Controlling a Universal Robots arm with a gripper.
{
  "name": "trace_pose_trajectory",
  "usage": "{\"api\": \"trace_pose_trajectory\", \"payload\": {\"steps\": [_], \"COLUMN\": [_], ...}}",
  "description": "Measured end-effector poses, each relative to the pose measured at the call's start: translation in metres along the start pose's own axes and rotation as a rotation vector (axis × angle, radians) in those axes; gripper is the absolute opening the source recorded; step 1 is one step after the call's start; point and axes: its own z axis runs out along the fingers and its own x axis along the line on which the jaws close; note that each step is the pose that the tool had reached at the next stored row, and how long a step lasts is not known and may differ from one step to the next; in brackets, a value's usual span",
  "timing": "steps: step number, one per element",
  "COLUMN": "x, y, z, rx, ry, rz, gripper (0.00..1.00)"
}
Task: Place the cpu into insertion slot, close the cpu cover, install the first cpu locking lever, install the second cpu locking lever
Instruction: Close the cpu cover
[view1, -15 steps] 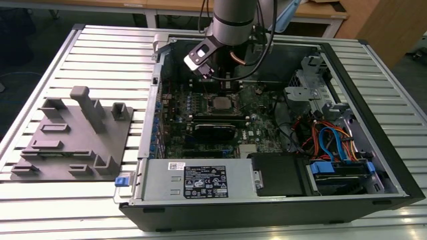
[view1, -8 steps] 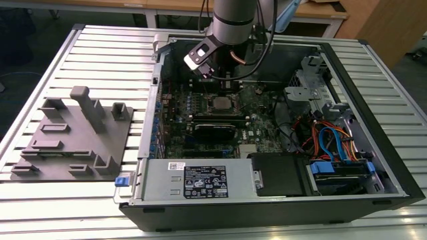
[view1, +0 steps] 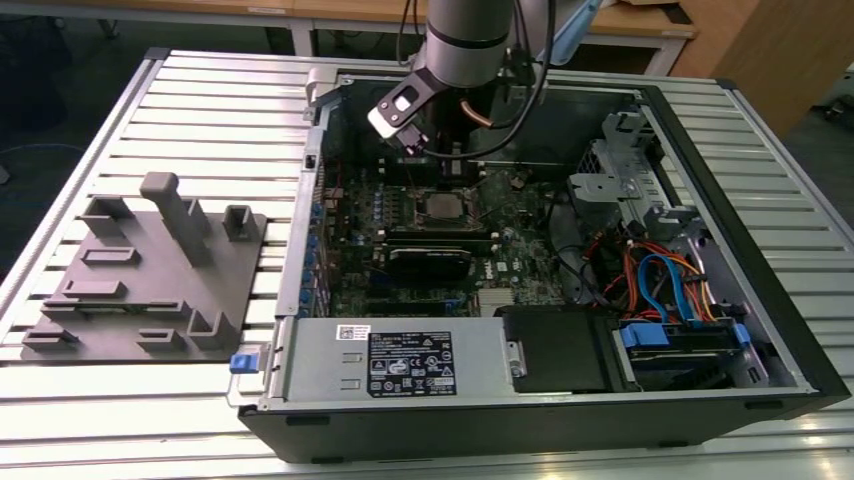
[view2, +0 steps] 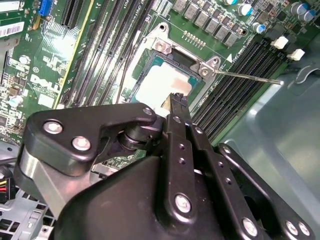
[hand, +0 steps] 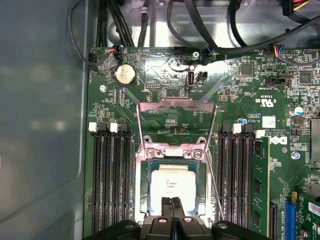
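First wrist view looked straight down on the green motherboard (hand: 165, 85), where the cpu (hand: 172, 184) lay flat inside the insertion slot (hand: 144, 192), its pale metal top facing up. The hand (hand: 172, 201) hung over 1 edge of the chip with its 2 fingers (hand: 168, 205) pressed together and nothing between them. Whether the tips touched the chip could not be told. The cpu cover (hand: 175, 104) was open, swung back from the slot on its hinge, and green board showed through its square window. 1 thin metal locking lever (hand: 214, 187) ran unlatched along the side of the slot, between it and a bank of black memory slots (hand: 235, 185). A 2nd lever seemed to run along the cover's other side, though it was hard to separate from the frame. A round silver coin cell (hand: 125, 75) sat on the board past the cover.

In the second wrist view the lever stuck out sideways from a corner of the slot's silver frame.

In the exterior view the arm (view1: 461, 40) reached down into the open computer case (view1: 747, 130), which lay on the slatted worktop (view1: 200, 100). The cpu showed near the middle of the board, well apart from the grey power-supply box (view1: 400, 362). A grey moulded fixture (view1: 147, 270) sat on the worktop to the exterior view's left of the case.
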Motion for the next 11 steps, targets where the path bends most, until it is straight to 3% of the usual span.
{"api": "trace_pose_trajectory", "payload": {"steps": [11], "x": [0.0006], "y": [0.0002], "z": [-0.0116], "rx": [0.0], "ry": [-0.0002], "rz": [0.0], "gripper": [0.11]}}
